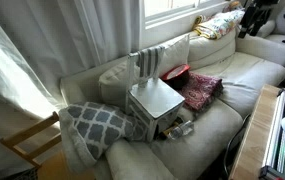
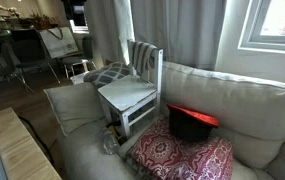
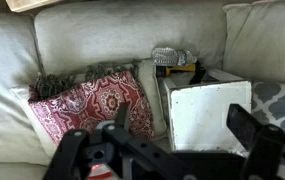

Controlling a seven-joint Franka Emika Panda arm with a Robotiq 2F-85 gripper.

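The gripper (image 3: pixel 182 112) hovers over the sofa (image 3: pixel 112 35), facing down at the seat, its jaws spread wide and holding nothing. Under it stands the white chair (image 3: pixel 210 115), with the red patterned pillow (image 3: pixel 87 105) just beside; the backrest rises beyond

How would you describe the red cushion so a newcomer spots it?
Start at the cream sofa, then find the white chair on its seat. The red cushion lies beside it: ornate pattern, fringed edge, unlike the grey lattice cushion on the chair's other side.
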